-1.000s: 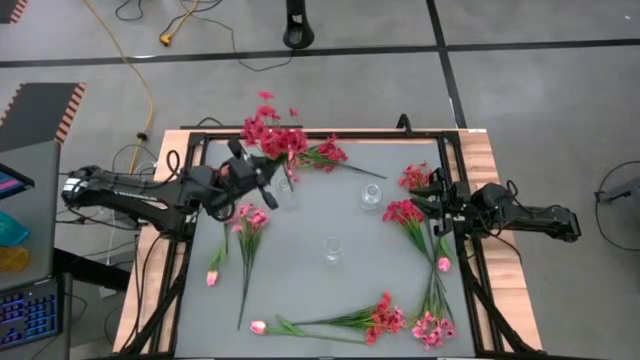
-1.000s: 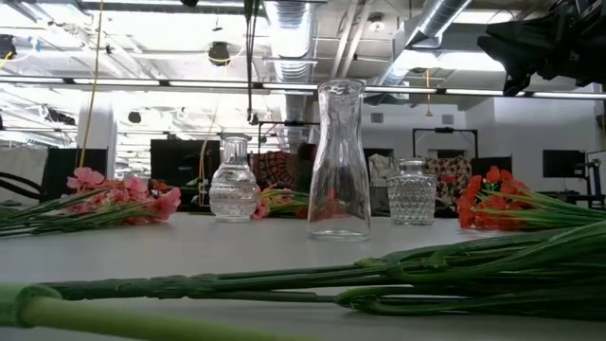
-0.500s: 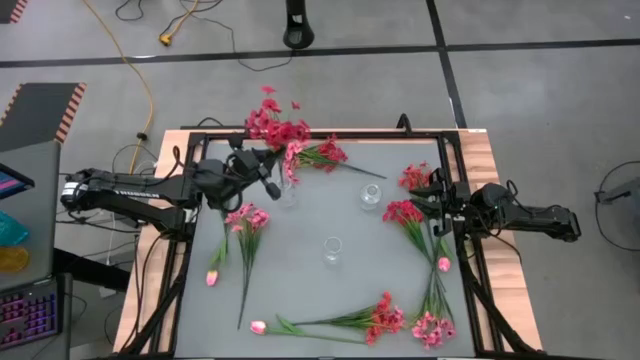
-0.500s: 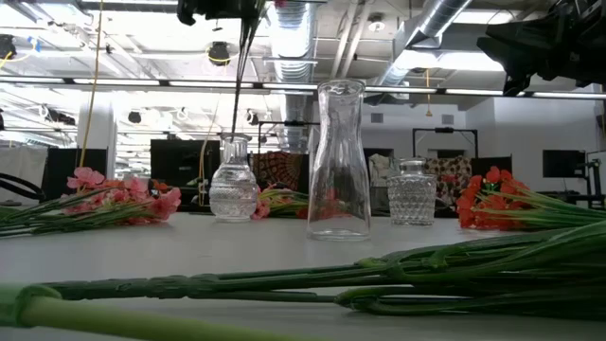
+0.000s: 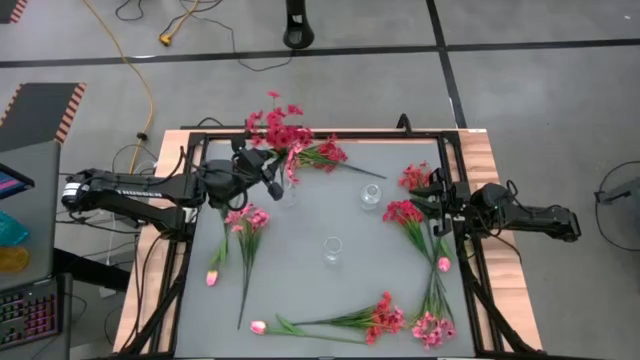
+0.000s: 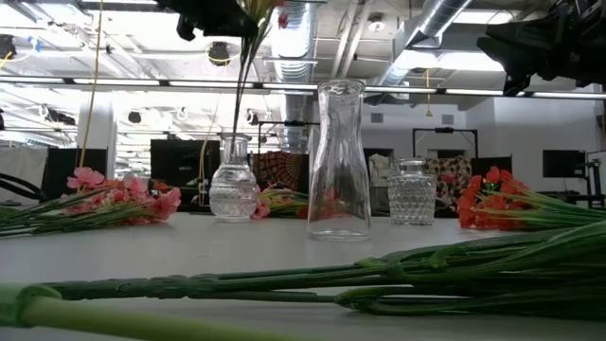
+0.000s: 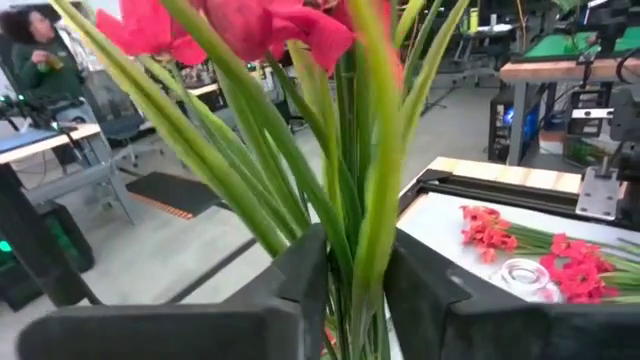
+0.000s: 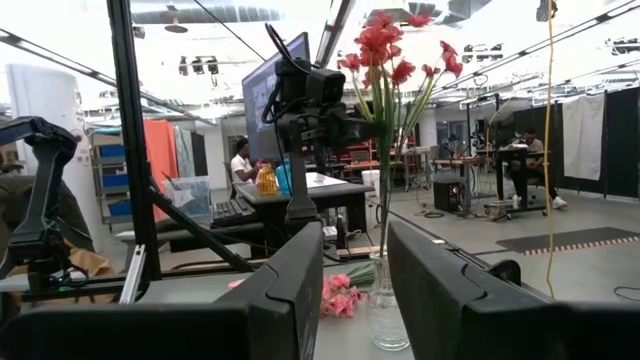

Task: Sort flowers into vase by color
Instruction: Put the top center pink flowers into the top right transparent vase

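Grey table [image 5: 310, 225]: three glass vases [image 5: 332, 249], loose flowers [image 5: 383, 318] along edges.

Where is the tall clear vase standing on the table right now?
In the high view the tall clear vase stands near the table's middle, apart from both smaller vases; in the low view it rises between them.

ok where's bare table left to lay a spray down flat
The widest bare patch of the table lies between the tall middle vase, the light pink spray on the left and the bottom sprays. A smaller one sits between the three vases. The right edge flowers are crowded, as is the top by the left gripper.
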